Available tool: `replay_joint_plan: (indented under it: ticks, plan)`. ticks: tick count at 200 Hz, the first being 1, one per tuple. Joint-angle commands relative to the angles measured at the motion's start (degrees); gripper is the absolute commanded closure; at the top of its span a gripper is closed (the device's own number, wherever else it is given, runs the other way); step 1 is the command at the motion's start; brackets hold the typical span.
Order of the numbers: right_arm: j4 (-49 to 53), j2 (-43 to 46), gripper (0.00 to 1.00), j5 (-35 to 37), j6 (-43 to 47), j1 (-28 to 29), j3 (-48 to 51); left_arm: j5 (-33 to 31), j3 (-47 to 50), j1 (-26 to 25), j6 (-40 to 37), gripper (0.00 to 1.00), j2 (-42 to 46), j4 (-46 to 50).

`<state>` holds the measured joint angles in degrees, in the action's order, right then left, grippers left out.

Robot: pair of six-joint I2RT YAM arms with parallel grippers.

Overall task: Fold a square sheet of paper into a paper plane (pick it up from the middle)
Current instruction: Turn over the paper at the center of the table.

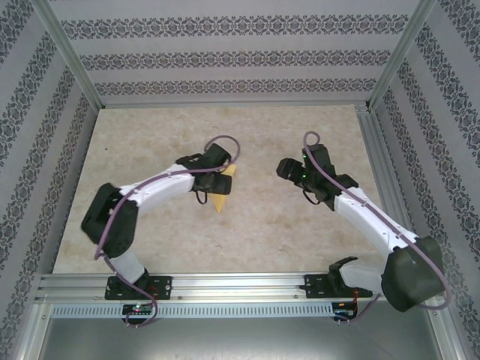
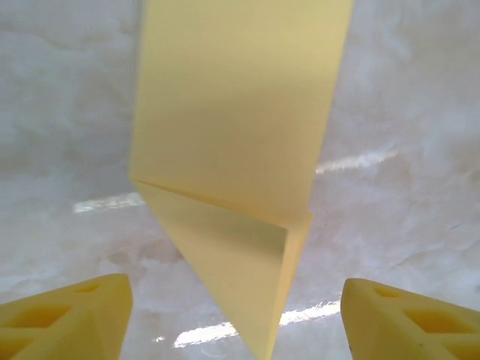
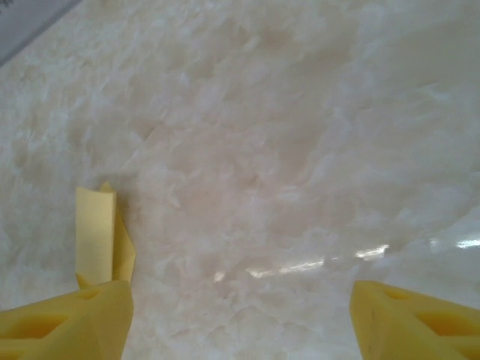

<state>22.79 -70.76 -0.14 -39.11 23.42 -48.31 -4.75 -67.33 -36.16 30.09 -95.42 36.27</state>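
Paper plane (image 1: 223,196) lies flat on the marbled table (image 1: 150,150), a little toward 9 o'clock of its centre, nose pointing to 6 o'clock in the top view. I judge it feather-light, limp and easy to crush or nudge aside. Its thin edges offer little to pinch against the slick top, so the stacked folds along the centre crease, mid-body, look like the soundest hold. Left gripper (image 2: 234,328) hovers directly over it, yellow fingers (image 2: 67,315) spread wide on either side, touching nothing. Right gripper (image 3: 240,322), at 3 o'clock of the plane and well apart, stands wide and empty too. Patterned walls (image 1: 240,60) at 12 o'clock sit far off, so I expect no obstruction
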Motion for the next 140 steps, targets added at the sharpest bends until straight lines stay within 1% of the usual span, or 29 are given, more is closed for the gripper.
replay_joint_plan:
  ticks: [1, 24, 39, 67, 95, 140]
  plan:
    - [0.68, -4.59, 0.26, 2.99, 2.02, 6.47, -5.20, 8.60, 5.25, 5.37, 3.09, 0.20, 6.39, -7.14]
    - [0.75, -12.48, 0.33, 4.03, 1.69, 14.39, -11.12, 9.18, 10.64, 10.90, 4.49, 0.12, 11.66, -8.17]
    - [1.27, -18.09, 0.40, 4.13, 1.40, 19.00, -15.94, 8.83, 13.44, 13.81, 5.22, 0.08, 14.23, -8.04]
    - [3.91, -28.26, 0.51, 4.45, 0.93, 25.72, -25.56, 9.55, 18.31, 18.29, 7.08, 0.03, 18.05, -9.39]
    - [4.55, -36.12, 0.57, 2.85, 0.09, 28.47, -31.67, 10.12, 21.87, 20.76, 8.68, 0.00, 20.06, -10.86]
    - [5.91, -45.16, 0.59, -0.42, 0.05, 27.94, -36.82, 10.87, 23.47, 22.00, 9.31, 0.00, 20.55, -11.75]
